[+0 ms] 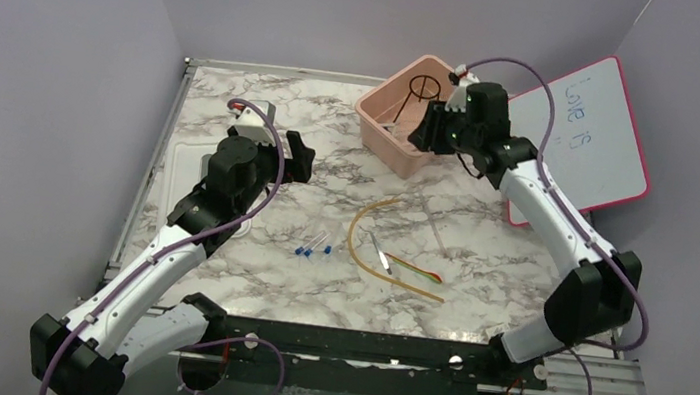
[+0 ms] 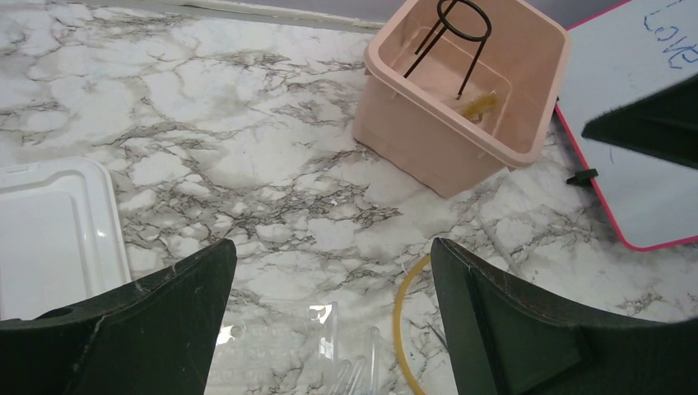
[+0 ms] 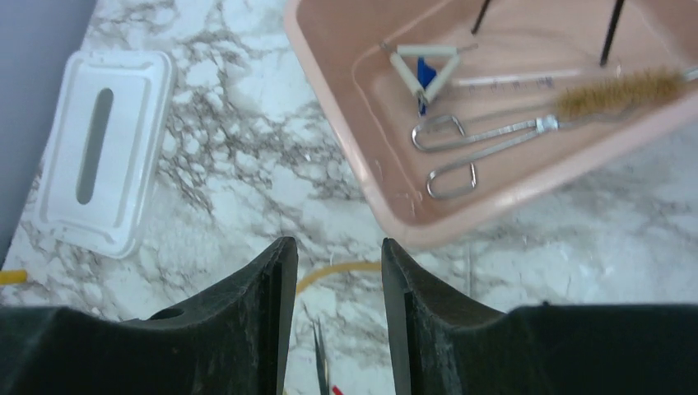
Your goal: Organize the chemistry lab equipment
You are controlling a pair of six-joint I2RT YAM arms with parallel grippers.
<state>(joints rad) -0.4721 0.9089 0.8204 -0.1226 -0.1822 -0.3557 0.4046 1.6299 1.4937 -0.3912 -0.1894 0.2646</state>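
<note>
black wire ring tripod (image 1: 423,91) stands upright inside the pink bin (image 1: 385,143), at the far centre of the tabletop (image 1: 516,288). on the bin floor lie metal tongs (image 3: 502,132), a wire brush (image 3: 621,90) and a white triangle (image 3: 425,51) with a blue piece (image 3: 425,72) inside it. whether these touch one another cannot be told.

outside the bin, near centre, the tan rubber tube (image 1: 354,233) lies in an open curve. a thin metal tool (image 1: 381,254) rests within that curve, and a coloured wire strand (image 1: 418,269) lies just right of it. three blue-tipped pieces (image 1: 309,250) lie close together left of the tube.

right gripper (image 3: 333,247) hangs just outside the bin's near rim, jaws parted by a narrow gap, nothing between them. left gripper (image 2: 329,255) hovers over bare tabletop left of the bin, jaws spread wide, holding nothing.

white lid (image 3: 136,164) lies flat at the far left. whiteboard (image 1: 595,137) leans at the far right, well apart from the loose items.
</note>
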